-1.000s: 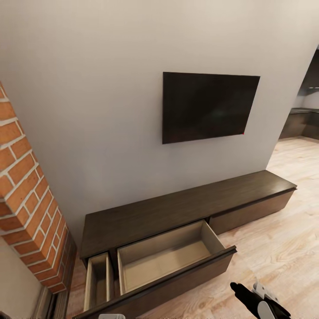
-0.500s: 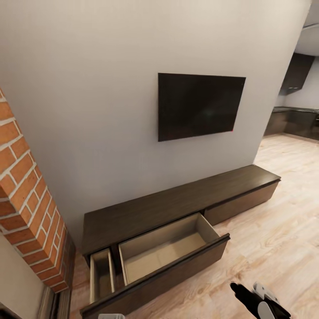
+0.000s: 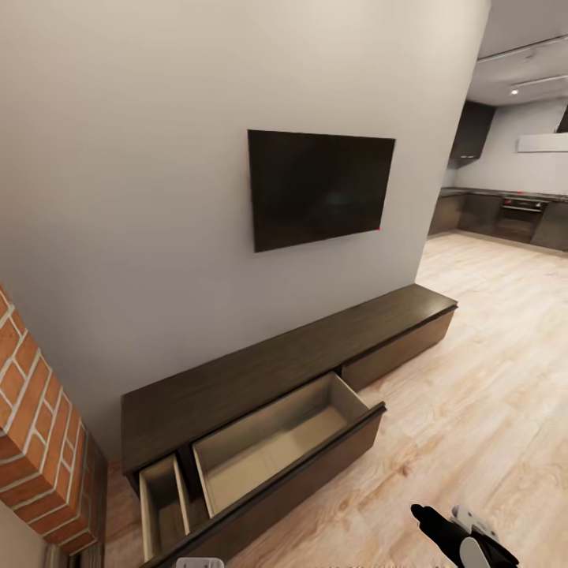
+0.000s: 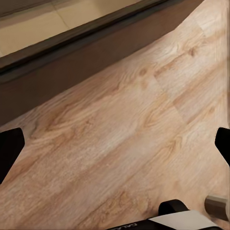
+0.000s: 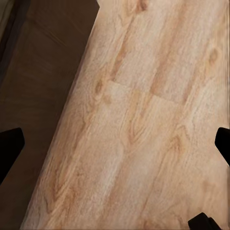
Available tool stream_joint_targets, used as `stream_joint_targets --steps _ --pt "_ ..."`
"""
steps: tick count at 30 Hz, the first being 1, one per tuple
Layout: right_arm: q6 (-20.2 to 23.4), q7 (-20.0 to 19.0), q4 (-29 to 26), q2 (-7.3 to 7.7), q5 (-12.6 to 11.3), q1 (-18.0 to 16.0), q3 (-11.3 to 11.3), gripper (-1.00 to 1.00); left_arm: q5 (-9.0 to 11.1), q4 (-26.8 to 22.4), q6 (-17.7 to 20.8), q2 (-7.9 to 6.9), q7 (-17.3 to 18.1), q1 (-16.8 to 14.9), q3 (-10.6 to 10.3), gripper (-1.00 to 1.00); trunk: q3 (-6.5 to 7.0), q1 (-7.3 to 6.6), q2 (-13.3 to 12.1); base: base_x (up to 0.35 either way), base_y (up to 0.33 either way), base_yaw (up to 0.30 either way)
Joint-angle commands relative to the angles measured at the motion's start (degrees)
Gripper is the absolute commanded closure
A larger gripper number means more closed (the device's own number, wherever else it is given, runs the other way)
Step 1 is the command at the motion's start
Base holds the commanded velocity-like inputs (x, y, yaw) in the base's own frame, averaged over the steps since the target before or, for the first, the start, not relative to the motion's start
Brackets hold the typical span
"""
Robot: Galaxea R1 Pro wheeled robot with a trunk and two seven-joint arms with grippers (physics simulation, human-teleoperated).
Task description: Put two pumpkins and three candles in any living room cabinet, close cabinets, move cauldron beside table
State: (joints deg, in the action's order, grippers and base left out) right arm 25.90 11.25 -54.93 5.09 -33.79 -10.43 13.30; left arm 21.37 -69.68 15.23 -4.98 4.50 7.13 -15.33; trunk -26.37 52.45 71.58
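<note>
Below the wall television (image 3: 319, 188), the cabinet (image 3: 260, 379) stands open; both arms' fingers spread, empty.

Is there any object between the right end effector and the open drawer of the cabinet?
Nothing visible stands between them. In the head view, the right end effector is over bare wood floor, and the cabinet has its large drawer pulled out and empty. No pumpkin or candle is held.

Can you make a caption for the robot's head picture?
Dark wood cabinet with two drawers pulled open and empty, under a wall TV.
</note>
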Motion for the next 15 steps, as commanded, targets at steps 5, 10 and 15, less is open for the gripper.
stream_joint_targets --steps 5,10,15 --pt "0.2 0.4 0.0 0.07 -0.6 0.0 0.0 -1.00 0.2 0.0 0.3 -0.03 -0.1 0.0 -0.2 -1.00 -0.05 0.00 0.0 0.000 0.004 -0.272" --pt "0.2 0.4 0.0 0.11 -0.6 0.0 0.0 -1.00 0.1 0.1 0.2 -0.03 -0.3 0.0 -0.3 -1.00 -0.05 0.00 0.0 -0.068 0.001 -0.274" --pt "0.2 0.5 0.1 0.17 -0.6 0.0 0.1 -1.00 0.0 0.1 0.2 -0.03 -0.3 0.0 -0.3 -1.00 -0.05 0.00 0.0 -0.250 0.037 -0.275"
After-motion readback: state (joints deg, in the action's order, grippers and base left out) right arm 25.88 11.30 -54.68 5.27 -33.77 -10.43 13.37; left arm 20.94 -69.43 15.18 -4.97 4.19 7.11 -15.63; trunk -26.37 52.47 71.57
